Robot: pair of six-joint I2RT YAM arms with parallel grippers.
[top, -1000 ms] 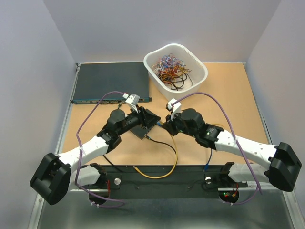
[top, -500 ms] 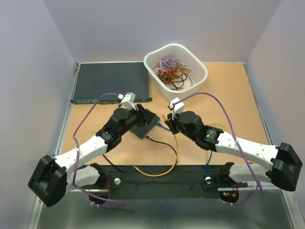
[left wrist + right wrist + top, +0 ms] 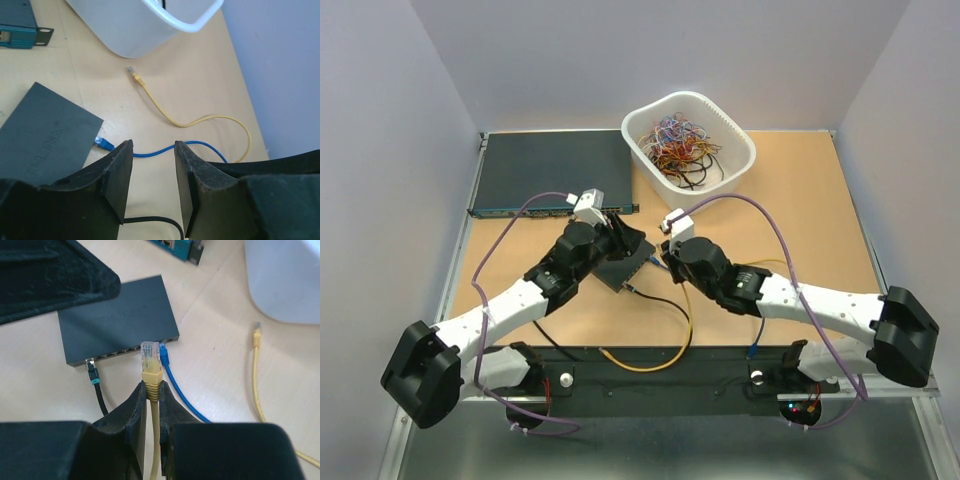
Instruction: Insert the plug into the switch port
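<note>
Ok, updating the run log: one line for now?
right claw: shut on yellow plug, near switch port, not inserted; left claw: open

plug [image 3: 150,365] yellow, clear tip | switch box [image 3: 115,315] black, perhaps charcoal | cable [image 3: 165,360] blue

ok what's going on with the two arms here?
The right gripper is shut on a yellow plug, tip aimed at the port row of the small black switch. The plug's whole body shows, so it is not in yet. A blue cable and a black cable are already plugged in on either side of it. The left gripper is open and empty beside the switch. A second yellow cable lies loose near the white bin.
</note>
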